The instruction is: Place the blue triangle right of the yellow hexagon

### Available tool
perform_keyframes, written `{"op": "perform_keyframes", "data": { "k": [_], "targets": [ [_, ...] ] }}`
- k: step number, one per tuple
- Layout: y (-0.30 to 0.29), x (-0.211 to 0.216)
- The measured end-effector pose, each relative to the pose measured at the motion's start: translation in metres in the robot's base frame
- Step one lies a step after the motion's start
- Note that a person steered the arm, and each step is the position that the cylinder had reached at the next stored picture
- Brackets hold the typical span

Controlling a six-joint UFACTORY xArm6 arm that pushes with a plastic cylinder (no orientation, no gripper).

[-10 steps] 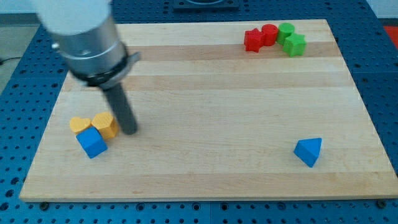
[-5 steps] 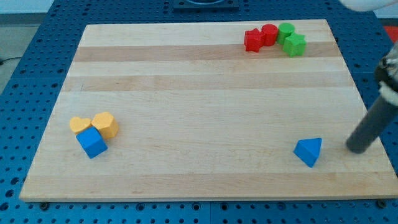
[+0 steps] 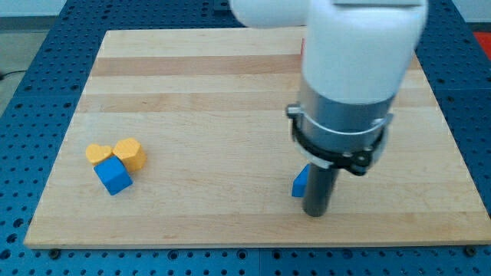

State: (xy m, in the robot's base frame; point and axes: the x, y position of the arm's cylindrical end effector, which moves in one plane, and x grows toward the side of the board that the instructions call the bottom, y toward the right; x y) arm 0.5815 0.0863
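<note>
The blue triangle (image 3: 300,182) lies at the view's lower middle right, mostly hidden behind my rod. My tip (image 3: 315,212) touches its right side. The yellow hexagon (image 3: 130,153) sits at the view's lower left, far left of the triangle. The arm's large body hides the board's upper right.
A yellow heart-shaped block (image 3: 97,154) touches the hexagon's left side. A blue cube (image 3: 113,175) sits just below both. The wooden board (image 3: 192,92) lies on a blue perforated table. The red and green blocks at the upper right are hidden by the arm.
My tip swung from the yellow hexagon to the board's right, then came back left against the blue triangle. The triangle has slid about 100 pixels left. The arm now hides the red and green blocks.
</note>
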Motion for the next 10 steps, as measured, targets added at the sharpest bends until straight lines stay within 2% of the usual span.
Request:
{"op": "perform_keyframes", "data": {
  "k": [2,3,4,5,6,8,10],
  "targets": [
    [0.011,-0.033],
    [-0.049,-0.039],
    [-0.143,-0.043],
    [-0.153,-0.048],
    [-0.118,-0.048],
    [-0.112,-0.100],
    [-0.210,-0.106]
  ]
}}
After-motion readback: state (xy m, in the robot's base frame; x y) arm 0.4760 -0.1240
